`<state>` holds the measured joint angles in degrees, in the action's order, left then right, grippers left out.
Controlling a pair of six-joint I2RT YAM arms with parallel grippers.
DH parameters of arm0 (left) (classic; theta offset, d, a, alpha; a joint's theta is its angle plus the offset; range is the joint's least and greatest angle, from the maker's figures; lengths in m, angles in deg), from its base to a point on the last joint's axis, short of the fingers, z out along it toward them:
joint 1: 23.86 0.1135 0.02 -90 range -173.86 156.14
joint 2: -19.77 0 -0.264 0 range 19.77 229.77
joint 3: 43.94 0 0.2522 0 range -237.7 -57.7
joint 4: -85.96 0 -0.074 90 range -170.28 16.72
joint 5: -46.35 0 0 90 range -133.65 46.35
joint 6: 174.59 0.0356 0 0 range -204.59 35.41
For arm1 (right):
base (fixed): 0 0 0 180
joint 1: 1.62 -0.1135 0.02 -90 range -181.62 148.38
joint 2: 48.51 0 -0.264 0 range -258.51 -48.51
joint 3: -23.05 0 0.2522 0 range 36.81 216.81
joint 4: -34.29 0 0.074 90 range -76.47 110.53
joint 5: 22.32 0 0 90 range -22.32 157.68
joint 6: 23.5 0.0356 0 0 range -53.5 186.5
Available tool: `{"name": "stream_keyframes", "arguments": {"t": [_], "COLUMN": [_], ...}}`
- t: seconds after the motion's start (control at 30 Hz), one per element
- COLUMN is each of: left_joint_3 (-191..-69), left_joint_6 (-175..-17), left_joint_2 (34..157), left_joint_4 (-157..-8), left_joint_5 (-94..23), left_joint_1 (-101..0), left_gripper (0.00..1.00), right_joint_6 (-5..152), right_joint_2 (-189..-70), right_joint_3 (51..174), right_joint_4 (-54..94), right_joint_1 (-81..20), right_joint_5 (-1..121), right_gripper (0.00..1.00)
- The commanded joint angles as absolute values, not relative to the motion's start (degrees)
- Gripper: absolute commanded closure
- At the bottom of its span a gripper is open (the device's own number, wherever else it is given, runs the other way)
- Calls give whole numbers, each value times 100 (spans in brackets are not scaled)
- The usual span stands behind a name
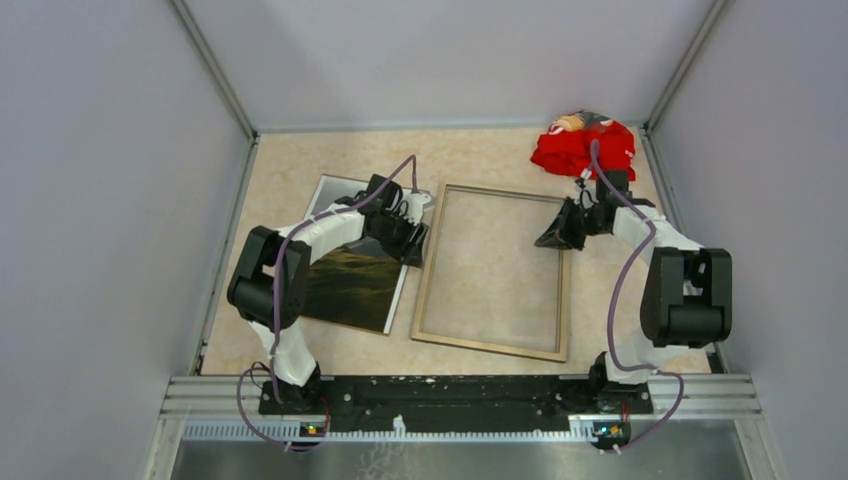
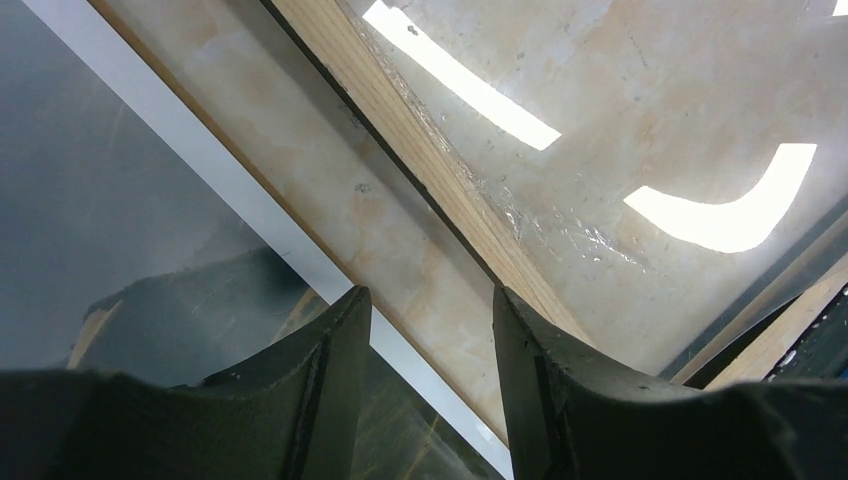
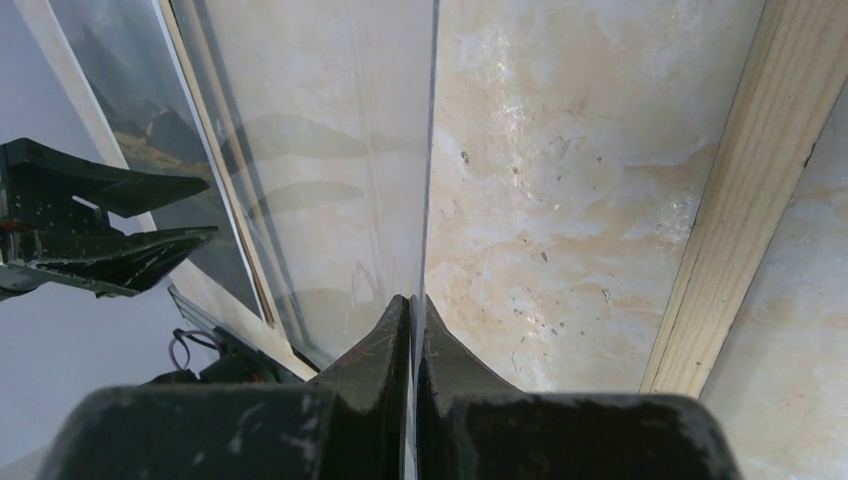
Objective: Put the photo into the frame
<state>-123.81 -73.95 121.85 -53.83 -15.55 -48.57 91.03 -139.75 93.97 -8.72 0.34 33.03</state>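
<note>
Holding the clear pane (image 3: 330, 150) level matters most here: the right end effector (image 3: 415, 300) is clamped on its thin edge near the frame's (image 1: 488, 347) right rail. The left end effector (image 2: 430, 300), fingers apart, hovers over the photo (image 1: 350, 290), which lies just left of the frame.

Overhead light is spreading soft and even in the top view, shadows falling faint on the table (image 1: 300, 170); white glare strips are blowing out on the clear pane (image 2: 640, 110) in left wrist view; dark fingers (image 2: 330, 400) at the bottom are blurring in both wrist views.
</note>
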Motion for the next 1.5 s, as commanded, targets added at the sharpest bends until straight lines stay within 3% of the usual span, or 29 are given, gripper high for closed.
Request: {"name": "stream_keyframes", "arguments": {"t": [0.0, 0.7, 1.27, 1.47], "left_joint_3": [-12502, -12475, -12381, -12330], "left_joint_6": [-7392, -7408, -7457, -7465], "left_joint_2": [12280, 12390, 12499, 12514], "left_joint_4": [-5550, -5626, -5722, -5749], "left_joint_5": [-1544, -1532, -1532, -1507], "left_joint_1": [-4921, -5024, -5146, -5141], "left_gripper": [45, 48, 83, 88], "right_joint_6": [8940, 8879, 10888, 11683], "right_joint_2": [-14016, -14286, -13306, -12995], "right_joint_3": [9750, 9974, 9025, 8780], "right_joint_4": [-885, -1014, 1198, 1958], "right_joint_1": [76, 80, 76, 59], "right_joint_5": [3468, 3312, 1456, 1356], "right_gripper": [100, 100, 100, 100]}}
